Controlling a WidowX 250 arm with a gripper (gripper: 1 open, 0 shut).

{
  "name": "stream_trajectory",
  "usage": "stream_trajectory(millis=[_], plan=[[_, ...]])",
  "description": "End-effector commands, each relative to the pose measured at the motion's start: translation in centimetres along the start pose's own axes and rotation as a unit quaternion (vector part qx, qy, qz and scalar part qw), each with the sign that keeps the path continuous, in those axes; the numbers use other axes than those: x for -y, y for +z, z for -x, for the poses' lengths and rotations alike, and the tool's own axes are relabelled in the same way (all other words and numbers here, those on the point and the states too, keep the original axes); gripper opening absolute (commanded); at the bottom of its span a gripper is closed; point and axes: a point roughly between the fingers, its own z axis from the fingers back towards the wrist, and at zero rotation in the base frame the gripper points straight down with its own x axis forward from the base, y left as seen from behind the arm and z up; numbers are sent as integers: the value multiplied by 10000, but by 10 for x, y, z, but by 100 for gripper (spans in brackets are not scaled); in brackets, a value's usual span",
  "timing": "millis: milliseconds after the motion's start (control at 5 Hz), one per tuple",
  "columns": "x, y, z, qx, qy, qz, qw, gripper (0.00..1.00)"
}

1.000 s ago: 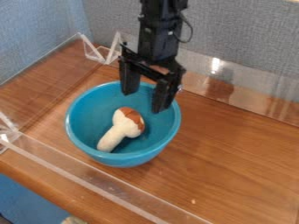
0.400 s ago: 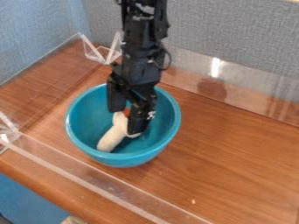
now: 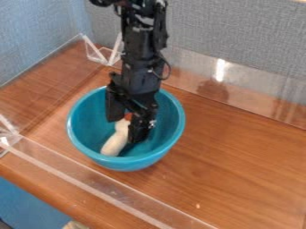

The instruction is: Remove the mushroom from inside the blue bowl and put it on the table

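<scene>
1. A low clear acrylic wall (image 3: 84, 183) runs along the near edge of the table (image 3: 239, 170) and continues up the left edge to the far left corner.
2. The table is reddish-brown with a wood grain; the stretch toward its right edge carries nothing but reflections.
3. The blue bowl (image 3: 89, 143) stands upright on the left half of the table, close to the near wall and apart from the left one. It is round, deep and glossy turquoise.
4. The mushroom (image 3: 116, 141) lies inside the blue bowl, on the bottom, slanting from near left to far right. Its cream-white stem and a bit of the red-brown cap show; the rest of the cap is hidden behind the gripper.
5. The gripper (image 3: 129, 122) is lowered into the blue bowl and points almost straight down. Its two dark fingers (image 3: 140, 127) stand wide apart, one on either side of the mushroom's upper end. Whether either finger touches the mushroom cannot be told from this view, and nothing is clamped between them.
6. The black arm (image 3: 141, 45) rises from the gripper, nearly upright, over the far side of the bowl and leaves the view at the top.
7. Behind the far edge of the table, more clear acrylic (image 3: 257, 76) stands in front of a grey-blue fabric backdrop (image 3: 48, 22).
</scene>
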Motion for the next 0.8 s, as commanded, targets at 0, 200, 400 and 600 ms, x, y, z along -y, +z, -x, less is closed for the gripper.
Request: stream_trajectory(millis=[0,200,400,600], plan=[[-4,-12,-5,161,-348,-146,9992,100],[-4,-26,-4,119,-777,-199,9967,0],[-13,-21,2,145,-698,-171,9973,0],[-22,-14,8,199,-585,-138,9980,0]])
